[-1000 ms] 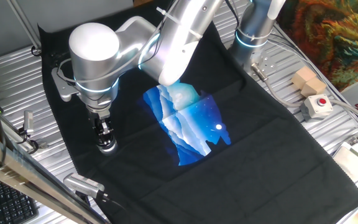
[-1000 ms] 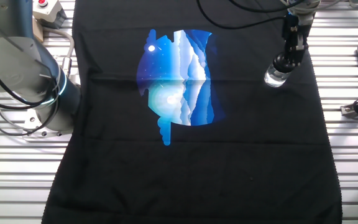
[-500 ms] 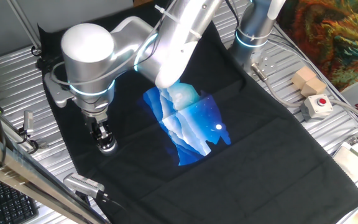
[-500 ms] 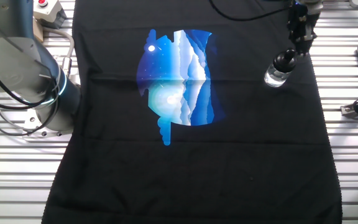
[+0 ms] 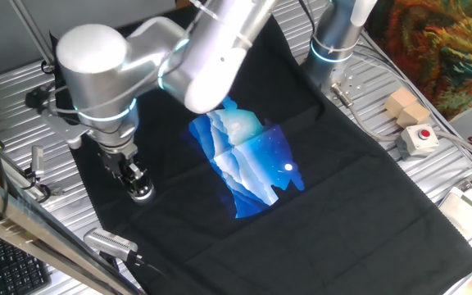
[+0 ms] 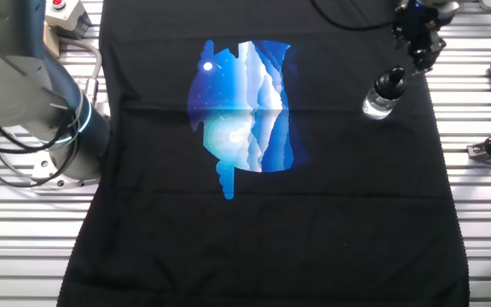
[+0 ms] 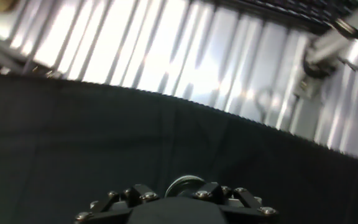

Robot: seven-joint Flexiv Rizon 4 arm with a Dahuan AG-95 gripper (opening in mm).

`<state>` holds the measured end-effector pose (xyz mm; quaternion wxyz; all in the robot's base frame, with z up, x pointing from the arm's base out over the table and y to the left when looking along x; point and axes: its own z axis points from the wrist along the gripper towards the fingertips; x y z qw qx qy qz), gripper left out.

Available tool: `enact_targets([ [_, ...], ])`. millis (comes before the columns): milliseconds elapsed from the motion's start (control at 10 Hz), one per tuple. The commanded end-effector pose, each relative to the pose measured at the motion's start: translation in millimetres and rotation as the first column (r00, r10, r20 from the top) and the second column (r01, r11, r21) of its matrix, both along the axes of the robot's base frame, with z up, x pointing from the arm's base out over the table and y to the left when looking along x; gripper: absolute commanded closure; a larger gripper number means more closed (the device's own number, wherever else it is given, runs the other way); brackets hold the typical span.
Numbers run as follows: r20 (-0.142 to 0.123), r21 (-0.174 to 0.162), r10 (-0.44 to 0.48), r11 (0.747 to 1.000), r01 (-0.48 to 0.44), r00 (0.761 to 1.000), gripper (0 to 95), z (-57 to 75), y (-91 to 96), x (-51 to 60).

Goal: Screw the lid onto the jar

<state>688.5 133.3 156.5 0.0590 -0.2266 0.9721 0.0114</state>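
Now the gripper (image 6: 418,53) hangs just above and a little behind the jar (image 6: 378,104), apart from it, holding nothing that shows. How wide the fingers stand cannot be told: in both fixed views they read as one dark clump, and the hand view shows only the dark linkage of the gripper (image 7: 185,198) along the bottom edge, with the fingertips cut off below.

On the jar sits the lid (image 6: 389,82), a small dark cap on top of the clear glass, free of the gripper. Whether it is screwed tight or merely resting cannot be judged. In the other fixed view the jar (image 5: 142,192) stands on the black cloth (image 5: 342,197) near its left edge, right beneath the gripper (image 5: 129,172), and the lid is too small and too overlapped there to pick out. The hand view gives only a pale round glint between the linkage bars, too blurred to name.

The blue printed patch (image 6: 241,107) lies on the cloth well to the left of the jar, toward the arm's base. A box with a red button (image 5: 419,139) rests on the ribbed metal table (image 6: 484,256) off the cloth, far from the jar. The arm's large grey wrist (image 5: 97,70) hides part of the cloth behind it, and the upper arm runs out of the top of the frame
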Motion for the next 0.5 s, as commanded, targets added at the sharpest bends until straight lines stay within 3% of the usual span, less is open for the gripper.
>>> enact_targets([
  [100, -0.022, -0.014, 0.060, 0.998, -0.061, 0.998, 38.0, 8.2, 0.7, 5.2],
  [500, -0.019, -0.051, 0.087, 0.995, -0.088, 0.996, 38.0, 8.4, 0.5, 5.5],
])
